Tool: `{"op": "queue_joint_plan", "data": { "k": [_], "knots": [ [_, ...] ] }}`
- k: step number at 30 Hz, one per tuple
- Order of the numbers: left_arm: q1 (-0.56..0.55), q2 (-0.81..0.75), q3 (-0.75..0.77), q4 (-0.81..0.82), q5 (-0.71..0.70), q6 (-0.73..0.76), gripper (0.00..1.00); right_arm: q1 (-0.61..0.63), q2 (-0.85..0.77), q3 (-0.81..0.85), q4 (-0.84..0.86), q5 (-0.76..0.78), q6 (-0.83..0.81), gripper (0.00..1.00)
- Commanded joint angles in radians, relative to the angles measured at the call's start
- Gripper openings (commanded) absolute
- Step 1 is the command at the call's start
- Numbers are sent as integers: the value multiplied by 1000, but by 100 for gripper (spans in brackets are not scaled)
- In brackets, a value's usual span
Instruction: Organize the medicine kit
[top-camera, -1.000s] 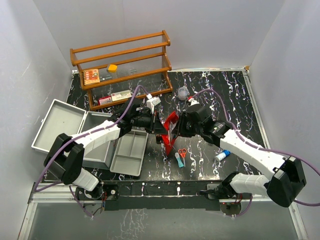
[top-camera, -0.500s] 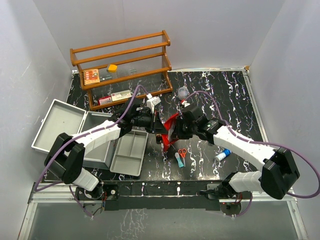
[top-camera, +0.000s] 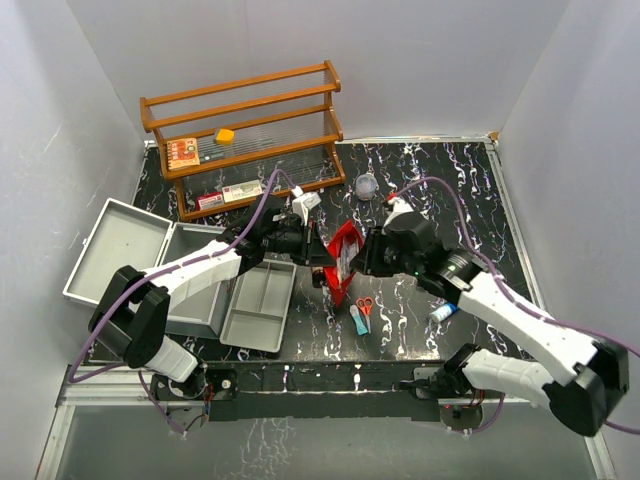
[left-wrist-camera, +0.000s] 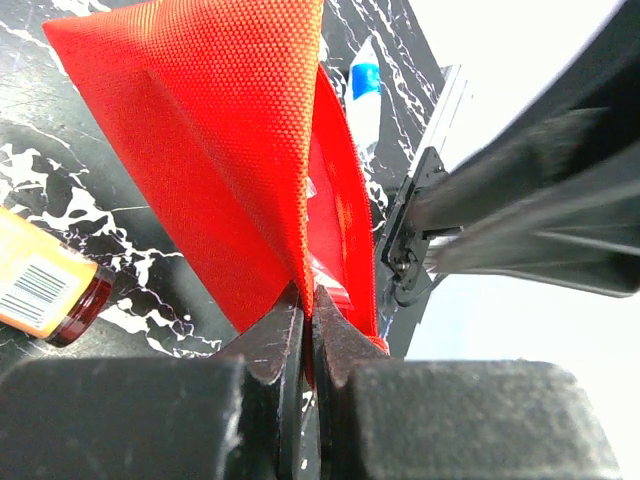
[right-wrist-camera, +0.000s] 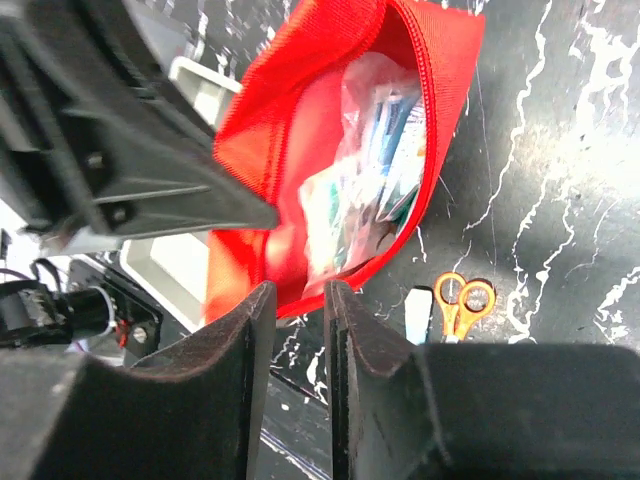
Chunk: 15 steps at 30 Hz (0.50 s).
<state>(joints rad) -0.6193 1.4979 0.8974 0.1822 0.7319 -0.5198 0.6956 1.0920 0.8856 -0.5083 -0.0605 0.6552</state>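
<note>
The medicine kit (top-camera: 190, 283) is a grey metal case at the left, lid (top-camera: 118, 247) swung open, with its grey tray (top-camera: 258, 305) lying beside it. A red fabric pouch (top-camera: 343, 254) stands at table centre, unzipped, with plastic-wrapped packets (right-wrist-camera: 372, 175) showing inside. My left gripper (left-wrist-camera: 306, 300) is shut on the red pouch's (left-wrist-camera: 230, 150) edge and holds it up; from above this gripper (top-camera: 322, 266) sits at the pouch's left. My right gripper (right-wrist-camera: 297, 292) is just short of the pouch's (right-wrist-camera: 270, 130) mouth, jaws a little apart and empty; from above it (top-camera: 367, 260) is at the pouch's right.
A brown wooden rack (top-camera: 240, 130) at the back holds an orange box (top-camera: 182, 152) and small packets. Orange scissors (top-camera: 365, 305), a blue-white strip (top-camera: 355, 320) and a white-blue tube (top-camera: 445, 310) lie near the front. An amber bottle (left-wrist-camera: 45, 290) lies by the pouch.
My right gripper has risen slightly at the pouch's mouth, its jaws pinching in and parting again. The left gripper keeps its hold and has not moved.
</note>
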Motion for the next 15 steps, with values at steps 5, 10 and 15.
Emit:
{"op": "queue_joint_plan", "data": {
  "k": [5,10,15],
  "knots": [
    [-3,-25,15,14,-73,-1,0,1,-175,-13,-159,149,57,31],
    [-3,-59,14,16,-97,0,0,1,-232,-100,-212,254,89,31],
    [-3,-112,10,-10,-146,26,0,4,-199,-177,-184,217,99,34]
  ]
}}
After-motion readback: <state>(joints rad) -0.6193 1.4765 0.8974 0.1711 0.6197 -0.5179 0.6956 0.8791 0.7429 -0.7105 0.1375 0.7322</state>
